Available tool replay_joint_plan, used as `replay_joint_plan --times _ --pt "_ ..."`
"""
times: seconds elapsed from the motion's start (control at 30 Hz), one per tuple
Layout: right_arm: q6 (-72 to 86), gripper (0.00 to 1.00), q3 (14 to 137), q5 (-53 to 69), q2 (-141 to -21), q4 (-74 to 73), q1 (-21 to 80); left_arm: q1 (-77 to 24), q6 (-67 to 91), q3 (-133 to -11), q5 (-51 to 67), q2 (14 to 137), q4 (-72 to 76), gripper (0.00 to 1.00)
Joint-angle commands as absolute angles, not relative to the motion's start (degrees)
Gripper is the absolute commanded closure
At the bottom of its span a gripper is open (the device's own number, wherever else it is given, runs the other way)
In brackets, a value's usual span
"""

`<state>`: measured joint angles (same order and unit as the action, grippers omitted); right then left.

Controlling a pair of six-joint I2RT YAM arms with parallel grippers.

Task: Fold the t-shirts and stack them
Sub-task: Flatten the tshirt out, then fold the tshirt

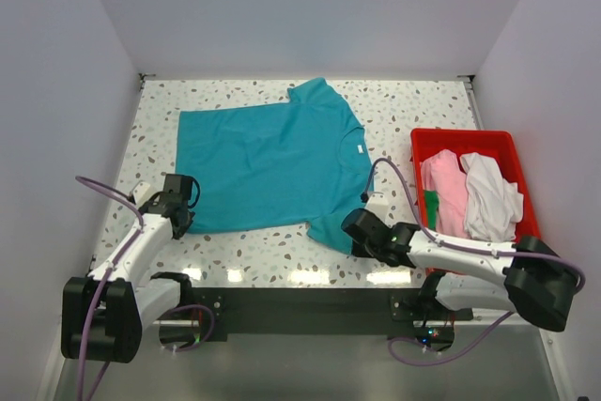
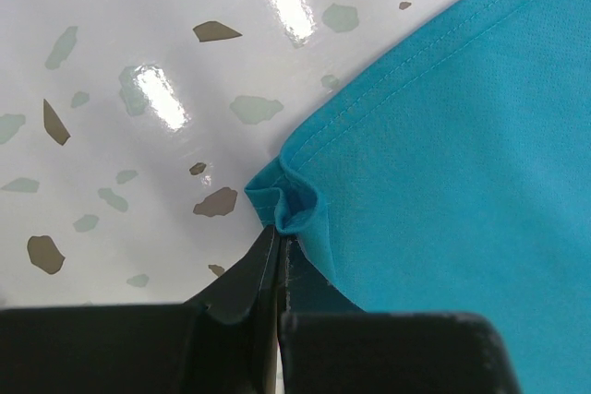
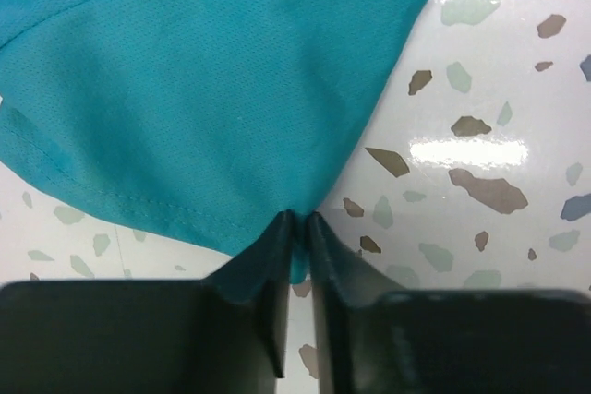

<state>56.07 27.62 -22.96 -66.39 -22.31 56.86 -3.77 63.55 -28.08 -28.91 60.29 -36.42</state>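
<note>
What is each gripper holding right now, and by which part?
Both pinch the teal t-shirt: the left gripper at its near hem corner, the right gripper at the tip of its near sleeve.

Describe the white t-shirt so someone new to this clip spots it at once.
On the speckled table, find the red bin at the right edge, beside the flat teal t-shirt. Crumpled inside lie a pink t-shirt, a sliver of green cloth, and the white t-shirt, rightmost and the only colourless one.
</note>
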Motion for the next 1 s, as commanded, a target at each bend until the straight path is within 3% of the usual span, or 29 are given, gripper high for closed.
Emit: replay_joint_plan --times 0.0,0.07,0.23,0.4,0.77,0.97 --pt "57.9 0.86 28.0 -26.6 -63.3 -25.3 57.2 -3.3 62.0 -28.5 -29.5 58.6 -35.0 1.00" --pt "57.9 0.99 29.4 -27.7 -58.6 -29.7 57.2 -3.3 62.0 -28.6 -29.5 57.8 -35.7 1.00" --pt "57.5 1.00 33.2 -29.8 -48.9 -38.4 57.3 -3.3 62.6 -29.4 -29.0 54.9 -37.6 1.00" --pt "56.8 1.00 34.9 -29.3 -46.4 -41.5 57.2 -3.3 62.7 -29.6 -28.2 52.6 -38.7 1.00" --pt "47.7 1.00 48.8 -37.1 -61.9 -41.7 56.6 -3.3 60.3 -35.0 -27.3 57.8 -34.4 1.00" --pt "39.7 1.00 58.4 -34.9 -73.1 -37.5 50.2 -3.3 58.9 -39.1 -25.8 64.2 -30.7 1.00"
